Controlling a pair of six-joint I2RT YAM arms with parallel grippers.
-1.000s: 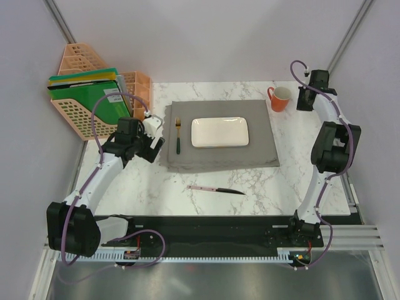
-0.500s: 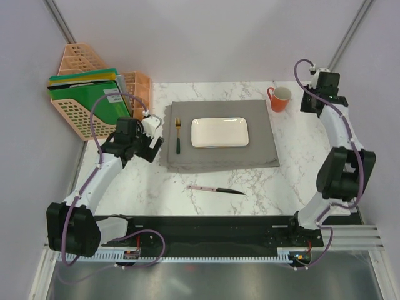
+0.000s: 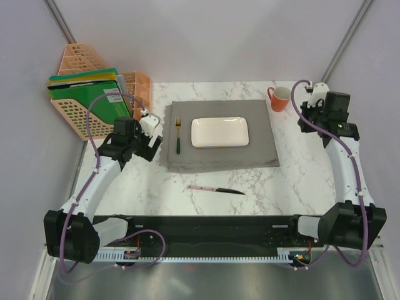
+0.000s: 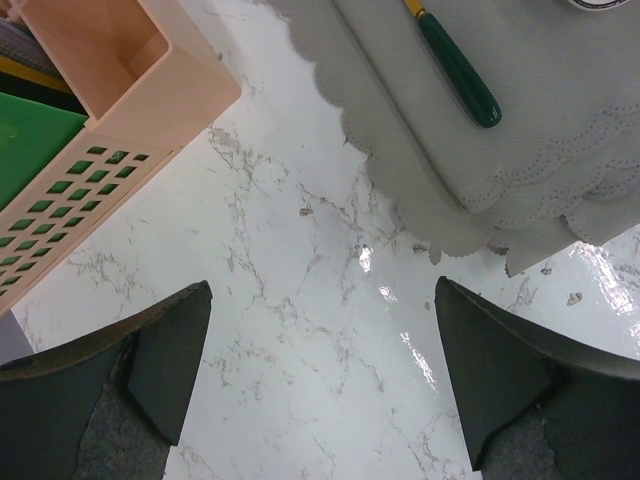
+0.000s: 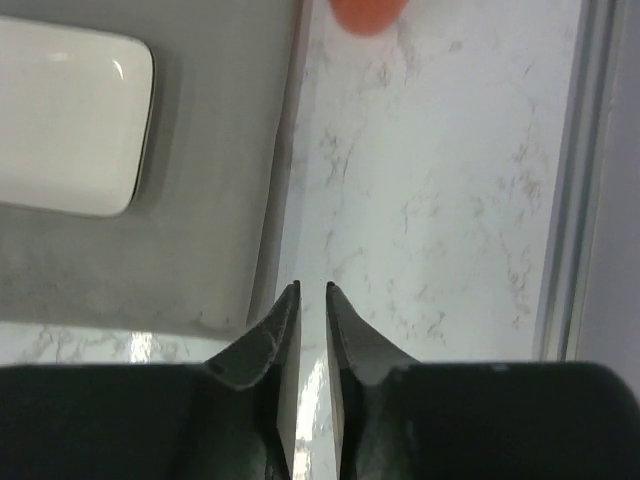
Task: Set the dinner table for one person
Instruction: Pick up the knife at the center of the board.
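We see the white, grey-veined marble worktop [image 3: 294, 181] spread ahead of the arms, carrying a grey scallop-edged cloth placemat [image 3: 262, 150] with a glossy white rectangular plate [image 3: 220, 132] on it. Our left claw [image 4: 320, 300] hangs spread wide over bare marble beside the placemat's corner; our right claw [image 5: 312, 290] points down, pinched together, right of the placemat

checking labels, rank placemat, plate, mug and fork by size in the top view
1. placemat
2. plate
3. mug and fork: no clear order, since the fork is longer and the mug is bulkier
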